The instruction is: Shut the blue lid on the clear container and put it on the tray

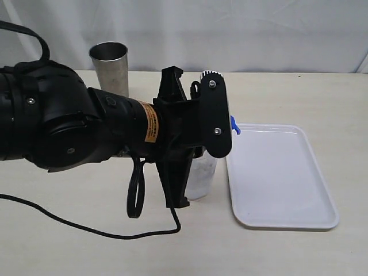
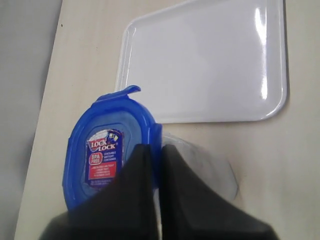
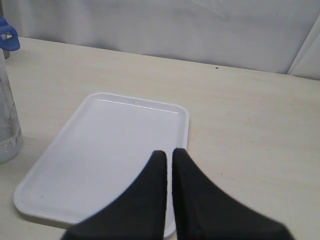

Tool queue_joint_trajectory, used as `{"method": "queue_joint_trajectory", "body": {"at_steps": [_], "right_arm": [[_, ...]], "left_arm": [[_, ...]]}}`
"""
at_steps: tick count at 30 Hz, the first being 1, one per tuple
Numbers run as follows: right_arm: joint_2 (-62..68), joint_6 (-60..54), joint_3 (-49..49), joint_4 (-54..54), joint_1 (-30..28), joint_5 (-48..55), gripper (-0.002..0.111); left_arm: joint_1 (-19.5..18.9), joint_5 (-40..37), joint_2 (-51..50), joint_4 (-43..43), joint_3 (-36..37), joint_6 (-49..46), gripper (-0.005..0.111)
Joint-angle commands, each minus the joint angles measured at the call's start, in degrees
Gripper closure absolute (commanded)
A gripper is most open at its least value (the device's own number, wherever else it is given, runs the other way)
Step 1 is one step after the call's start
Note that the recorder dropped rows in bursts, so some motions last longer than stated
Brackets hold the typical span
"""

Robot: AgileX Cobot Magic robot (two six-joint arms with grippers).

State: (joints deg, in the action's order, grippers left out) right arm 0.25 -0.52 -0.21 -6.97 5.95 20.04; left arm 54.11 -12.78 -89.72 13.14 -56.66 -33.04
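Left gripper [image 2: 156,149] clamped, seemingly on blue lid [image 2: 107,150] rim above clear container [image 2: 215,172], right gripper [image 3: 169,154] closed near tray [image 3: 110,145].

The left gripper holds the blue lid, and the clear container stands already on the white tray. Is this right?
No. The clear container stands on the table beside the tray, not on it, as the exterior view shows. The left gripper does hold the blue lid.

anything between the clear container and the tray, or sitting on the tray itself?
Nothing visible. The clear container stands right beside the tray, only bare table between them, and nothing lies on the tray. The steel cup is farther back, off that path. The left gripper pinches the blue lid above the container.
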Motion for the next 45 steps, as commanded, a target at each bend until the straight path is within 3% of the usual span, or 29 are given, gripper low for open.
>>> {"method": "queue_joint_trajectory", "body": {"at_steps": [1,45], "right_arm": [[-0.2,-0.2,0.2,0.1,0.1,-0.2,0.104],[-0.2,-0.2,0.2,0.1,0.1,-0.2,0.104]], "left_arm": [[0.2,-0.2,-0.1,2.8,-0.1,0.0,0.107],[0.2,-4.1,-0.1,2.4,-0.1,0.0,0.107]]}}
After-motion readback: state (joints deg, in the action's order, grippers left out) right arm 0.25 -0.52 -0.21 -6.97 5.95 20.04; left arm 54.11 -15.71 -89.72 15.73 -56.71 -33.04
